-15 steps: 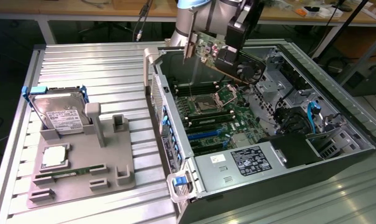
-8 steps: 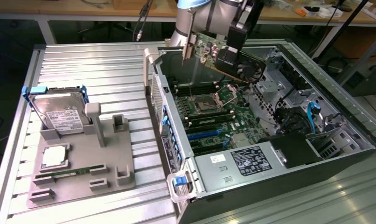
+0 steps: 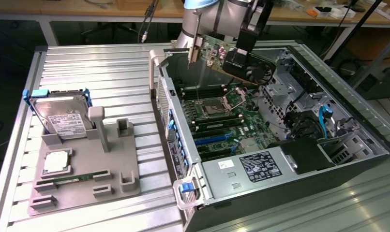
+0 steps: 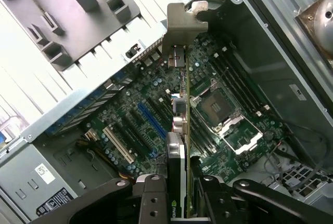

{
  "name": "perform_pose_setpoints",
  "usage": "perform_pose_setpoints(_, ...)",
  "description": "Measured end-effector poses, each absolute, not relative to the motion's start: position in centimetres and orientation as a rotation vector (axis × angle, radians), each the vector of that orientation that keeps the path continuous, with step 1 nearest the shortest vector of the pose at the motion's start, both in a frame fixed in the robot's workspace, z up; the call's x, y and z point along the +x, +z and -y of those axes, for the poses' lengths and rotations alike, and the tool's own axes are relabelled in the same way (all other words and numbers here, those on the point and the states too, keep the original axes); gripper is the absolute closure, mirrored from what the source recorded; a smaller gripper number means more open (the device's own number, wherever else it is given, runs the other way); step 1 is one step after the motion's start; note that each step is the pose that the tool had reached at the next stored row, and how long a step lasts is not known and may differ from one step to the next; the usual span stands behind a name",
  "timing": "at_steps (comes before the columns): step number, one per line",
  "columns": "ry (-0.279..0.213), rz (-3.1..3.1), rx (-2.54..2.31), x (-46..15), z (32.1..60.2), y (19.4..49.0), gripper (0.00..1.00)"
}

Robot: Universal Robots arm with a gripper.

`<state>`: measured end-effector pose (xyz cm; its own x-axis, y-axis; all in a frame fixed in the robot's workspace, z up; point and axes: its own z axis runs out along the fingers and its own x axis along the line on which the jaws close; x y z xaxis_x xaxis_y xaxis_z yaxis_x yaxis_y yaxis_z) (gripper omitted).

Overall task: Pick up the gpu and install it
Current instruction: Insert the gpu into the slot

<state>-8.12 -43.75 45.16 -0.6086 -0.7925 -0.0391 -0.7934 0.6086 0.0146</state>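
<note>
Ribbed worktop bears an open computer case; above its motherboard the gripper is clamped on the gpu. To seat well, the card's edge should run parallel with the blue slot.

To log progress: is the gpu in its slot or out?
Out. The fingers hold the gpu above the motherboard, clear of it.

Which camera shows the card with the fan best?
The exterior view. There the gpu shows its green board, black shroud and fan, held by the gripper above the open computer case. The wrist view sees it edge-on, a thin strip.
</note>
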Motion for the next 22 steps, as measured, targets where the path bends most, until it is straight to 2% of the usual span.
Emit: perform_pose_setpoints(22, 0.052, -2.644, -1.648, -8.13, 43.75, 45.16, 0.73)
